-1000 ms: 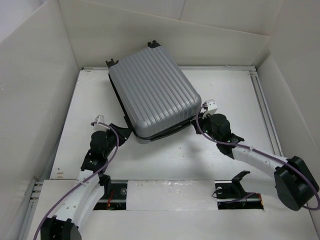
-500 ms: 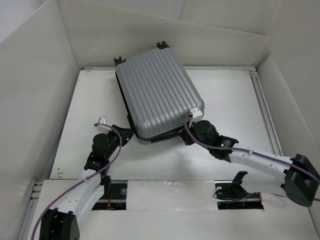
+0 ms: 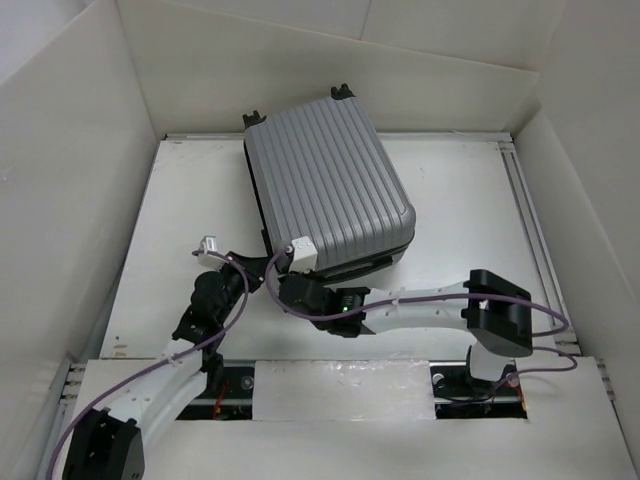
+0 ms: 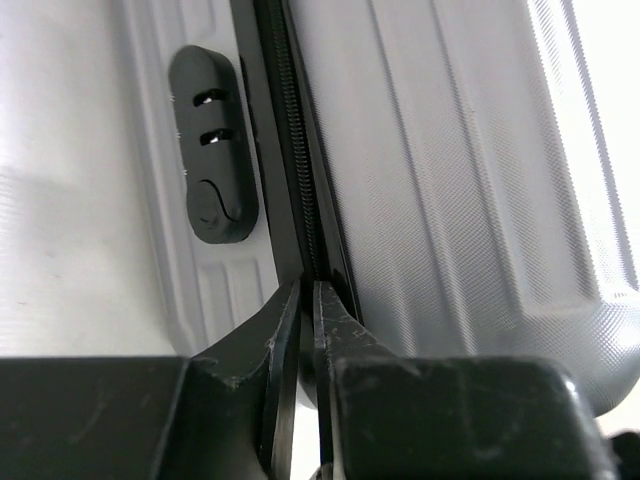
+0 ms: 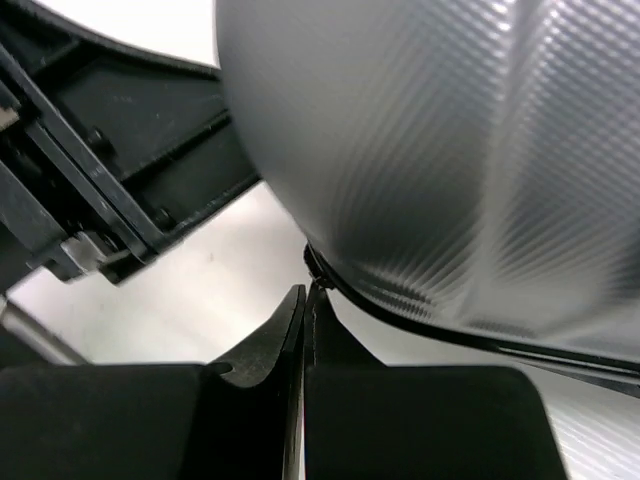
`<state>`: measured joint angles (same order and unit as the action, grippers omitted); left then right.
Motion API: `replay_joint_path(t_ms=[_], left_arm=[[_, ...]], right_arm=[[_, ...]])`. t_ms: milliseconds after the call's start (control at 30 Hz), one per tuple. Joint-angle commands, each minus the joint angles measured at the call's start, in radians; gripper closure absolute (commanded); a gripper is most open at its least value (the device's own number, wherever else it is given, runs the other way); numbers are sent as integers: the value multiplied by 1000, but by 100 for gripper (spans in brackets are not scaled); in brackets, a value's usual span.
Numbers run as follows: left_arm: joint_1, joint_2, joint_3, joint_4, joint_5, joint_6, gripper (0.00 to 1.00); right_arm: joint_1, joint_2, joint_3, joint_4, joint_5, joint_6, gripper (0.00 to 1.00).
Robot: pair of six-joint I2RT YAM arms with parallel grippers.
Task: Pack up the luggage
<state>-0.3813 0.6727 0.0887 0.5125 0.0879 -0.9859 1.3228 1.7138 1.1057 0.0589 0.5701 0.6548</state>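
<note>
The luggage [image 3: 330, 180] is a ribbed silver-grey hard shell with rounded corners. It lies flat on the white table [image 3: 460, 210], from the middle toward 12 o'clock, skewed so its long axis runs roughly 11 to 5. Its black wheels [image 3: 341, 92] sit at the far end, close to the back wall panel [image 3: 250, 70].

Up close the shell has a fine woven-looking grain. A black zipper [image 4: 300, 170] runs along the seam between the halves, with a smooth black oval fitting [image 4: 212, 160] at 9 o'clock of it.

Both grippers meet at the case's 7 o'clock corner. The left gripper [image 4: 306, 300] has its fingers drawn nearly together, a thin slit between them, with the tips at the zipper line. Whether they pinch anything is hard to tell. The right gripper [image 5: 304, 300] has its fingers pressed together, the tips just under the curved lower edge of the shell.

Bare table lies at 3 and 9 o'clock of the case, broader at 3.
</note>
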Motion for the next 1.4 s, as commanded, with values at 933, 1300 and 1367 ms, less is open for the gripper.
replay_joint_path(t_ms=[933, 1300, 1367], left_arm=[[-4, 59, 471, -373, -132, 136, 10], [352, 688, 896, -281, 136, 113, 12], [369, 720, 866, -269, 177, 93, 23]], right_arm=[[-199, -810, -133, -422, 48, 20, 69], [-989, -688, -143, -260, -297, -103, 48], [-1126, -581, -69, -203, -451, -112, 46]])
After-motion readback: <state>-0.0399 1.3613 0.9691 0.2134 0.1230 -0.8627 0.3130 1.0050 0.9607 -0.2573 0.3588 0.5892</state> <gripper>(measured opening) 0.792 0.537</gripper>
